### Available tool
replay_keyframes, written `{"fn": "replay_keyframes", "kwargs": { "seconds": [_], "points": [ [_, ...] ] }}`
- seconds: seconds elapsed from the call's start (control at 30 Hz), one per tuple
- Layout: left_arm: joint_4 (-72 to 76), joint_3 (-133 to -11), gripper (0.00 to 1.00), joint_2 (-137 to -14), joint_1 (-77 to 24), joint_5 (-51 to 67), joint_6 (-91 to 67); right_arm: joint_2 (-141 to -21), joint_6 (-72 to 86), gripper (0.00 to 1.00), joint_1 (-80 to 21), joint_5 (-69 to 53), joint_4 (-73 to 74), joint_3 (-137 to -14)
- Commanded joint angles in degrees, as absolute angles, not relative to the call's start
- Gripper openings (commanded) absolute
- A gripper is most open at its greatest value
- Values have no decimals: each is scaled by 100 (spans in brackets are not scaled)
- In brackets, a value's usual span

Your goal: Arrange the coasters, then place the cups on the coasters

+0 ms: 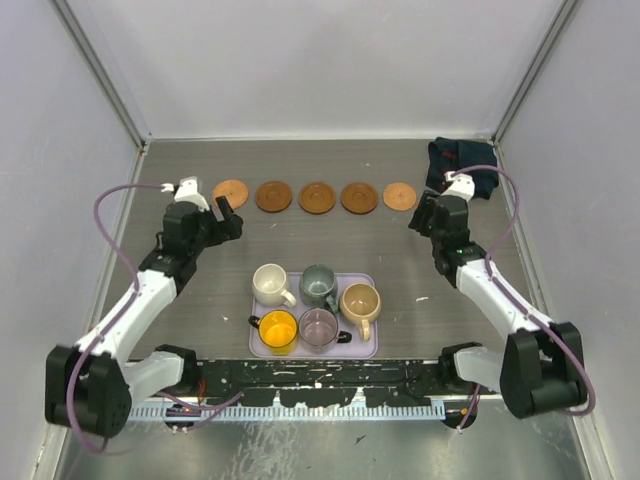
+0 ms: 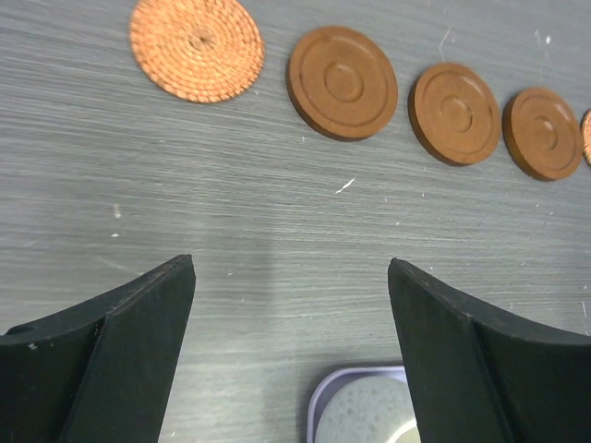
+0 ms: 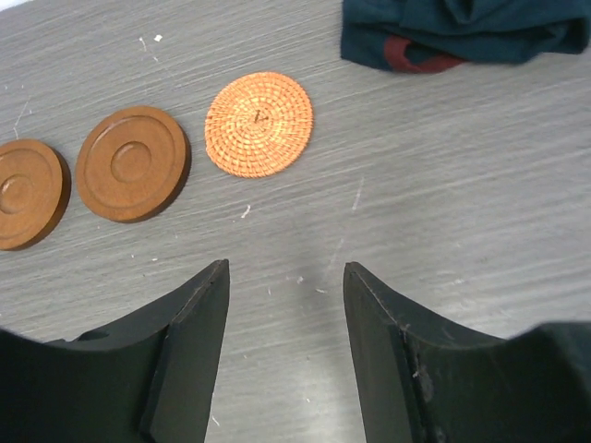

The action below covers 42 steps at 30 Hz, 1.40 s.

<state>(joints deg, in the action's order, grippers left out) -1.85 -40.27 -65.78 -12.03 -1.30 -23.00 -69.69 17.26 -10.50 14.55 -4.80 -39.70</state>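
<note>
Several coasters lie in a row across the far table: a woven orange one (image 1: 230, 192) at the left end, three smooth brown discs (image 1: 317, 197) in the middle, and another woven orange one (image 1: 400, 196) at the right end. The cups stand on the lavender tray (image 1: 366, 280): cream (image 1: 270, 283), grey-green (image 1: 319, 285), beige (image 1: 360, 300), yellow (image 1: 278, 330) and purple glass (image 1: 319, 327). My left gripper (image 1: 228, 215) (image 2: 291, 263) is open and empty, just short of the left woven coaster (image 2: 197, 46). My right gripper (image 1: 422, 215) (image 3: 285, 268) is open and empty, just short of the right woven coaster (image 3: 259, 124).
A dark blue folded cloth (image 1: 462, 165) (image 3: 462, 32) lies at the far right corner, beyond the right gripper. Grey walls close in the table on three sides. The tray's corner (image 2: 319, 397), with a pale cup (image 2: 369, 415) on it, shows under the left gripper.
</note>
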Motion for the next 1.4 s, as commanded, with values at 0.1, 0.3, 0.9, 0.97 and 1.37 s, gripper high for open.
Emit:
{"fn": "replay_keyframes", "kwargs": {
  "seconds": [0.1, 0.3, 0.9, 0.97, 1.37],
  "points": [
    [-958, -3601, 87, -4806, -1248, -1049, -2428, -5484, 1846, 61, -1041, 1753, 15, -3444],
    [-1513, -3406, 87, -3837, -1246, -1372, -2699, -4986, 2086, 68, -1046, 1574, 832, -3344],
    [-2593, -3234, 87, -3335, -1296, -1196, -3027, -5177, 2364, 76, -1044, 472, 1117, -3334],
    [-2614, -3173, 87, -3290, -1383, -1079, -3068, -5028, 2404, 70, -1052, 139, 1044, -3246],
    [-2824, -3058, 87, -3160, -2051, -1012, -3136, -4212, 2938, 69, -2660, 717, 3267, -3892]
  ]
}}
